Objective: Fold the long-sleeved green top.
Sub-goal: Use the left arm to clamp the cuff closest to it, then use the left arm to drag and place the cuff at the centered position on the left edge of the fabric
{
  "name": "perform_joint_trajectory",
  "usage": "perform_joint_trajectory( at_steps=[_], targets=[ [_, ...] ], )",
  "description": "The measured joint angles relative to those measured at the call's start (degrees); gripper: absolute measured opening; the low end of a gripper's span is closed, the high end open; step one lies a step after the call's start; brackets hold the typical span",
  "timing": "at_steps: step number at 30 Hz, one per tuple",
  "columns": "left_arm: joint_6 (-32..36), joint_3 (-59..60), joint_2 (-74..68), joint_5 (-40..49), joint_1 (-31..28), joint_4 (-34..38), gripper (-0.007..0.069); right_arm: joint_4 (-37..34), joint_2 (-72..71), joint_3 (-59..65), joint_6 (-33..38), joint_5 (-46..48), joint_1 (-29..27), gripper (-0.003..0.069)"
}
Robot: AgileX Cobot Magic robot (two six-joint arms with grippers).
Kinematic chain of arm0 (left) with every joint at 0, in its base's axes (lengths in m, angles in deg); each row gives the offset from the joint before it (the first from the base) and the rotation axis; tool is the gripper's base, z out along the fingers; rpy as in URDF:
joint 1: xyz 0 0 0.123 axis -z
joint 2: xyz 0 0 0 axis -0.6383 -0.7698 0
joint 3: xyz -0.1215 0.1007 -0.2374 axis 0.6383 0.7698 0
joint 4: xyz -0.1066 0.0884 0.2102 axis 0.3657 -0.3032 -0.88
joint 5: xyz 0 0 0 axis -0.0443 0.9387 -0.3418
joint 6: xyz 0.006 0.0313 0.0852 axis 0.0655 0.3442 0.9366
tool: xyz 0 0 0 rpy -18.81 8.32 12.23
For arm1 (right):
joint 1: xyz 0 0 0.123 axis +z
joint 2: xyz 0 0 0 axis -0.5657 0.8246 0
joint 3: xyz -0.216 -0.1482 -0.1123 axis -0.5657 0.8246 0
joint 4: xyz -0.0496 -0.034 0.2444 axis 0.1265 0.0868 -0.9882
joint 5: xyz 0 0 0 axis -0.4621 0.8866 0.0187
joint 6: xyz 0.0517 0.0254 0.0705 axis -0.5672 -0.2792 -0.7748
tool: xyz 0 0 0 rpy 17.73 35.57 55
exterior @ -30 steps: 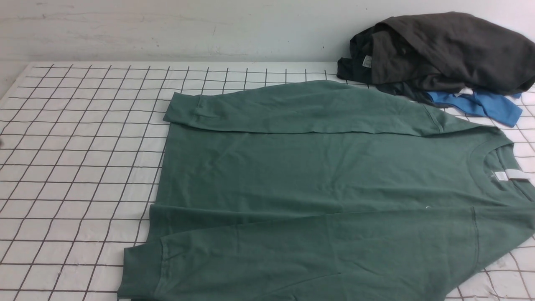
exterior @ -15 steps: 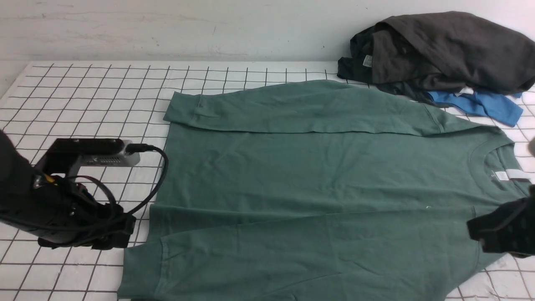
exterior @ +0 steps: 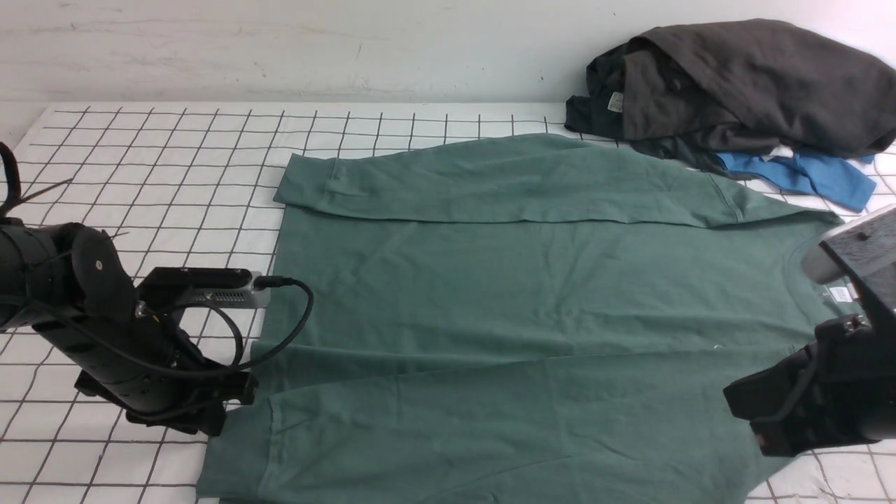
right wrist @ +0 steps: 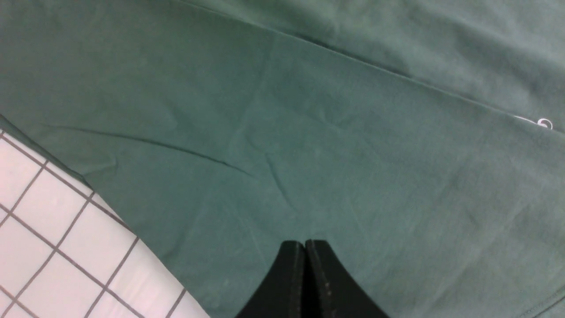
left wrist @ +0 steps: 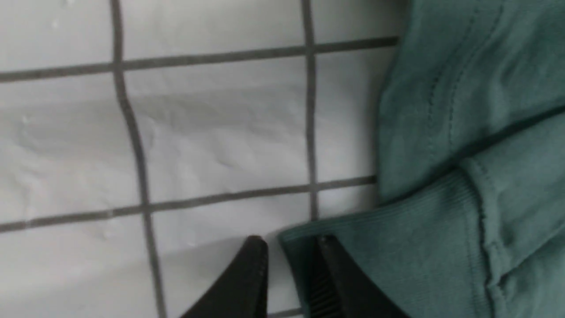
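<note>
- large muted forest-green cotton long-sleeved top (exterior: pixel 532 308) lies flat on the bench, neck toward the robot's right, hem toward its left.
- both sleeves are folded inward across the body.
- light creases; ribbed cuff (left wrist: pixel 397 247) visible.

A table (exterior: pixel 140 182) covered in white cloth with a dark grid carries the green long-sleeved top (exterior: pixel 532 315) spread flat across its middle, and dark grey garments (exterior: pixel 735 84) heaped over a blue cloth (exterior: pixel 805 175) at its far right corner.
</note>
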Motion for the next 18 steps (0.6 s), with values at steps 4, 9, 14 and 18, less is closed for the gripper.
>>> perform_joint_trajectory(
  at_steps=[4, 9, 14, 18],
  targets=[
    [0.07, -1.69, 1.72, 0.06, 2.34, 0.11, 0.0011, 0.00, 0.00, 0.00, 0.00, -0.06, 0.40, -0.0010],
    [0.27, -6.37, 6.55, 1.95, 3.22, 0.23, -0.0008, 0.00, 0.00, 0.00, 0.02, -0.09, 0.40, -0.0010],
    [3.87, -14.81, 8.22, 3.66, 3.45, 0.17, -0.0008, 0.00, 0.00, 0.00, 0.06, -0.23, 0.40, -0.0010],
    [5.14, -23.32, 8.22, 3.52, 3.47, 0.11, -0.0008, 0.00, 0.00, 0.00, 0.18, -0.46, 0.40, -0.0010]
  ],
)
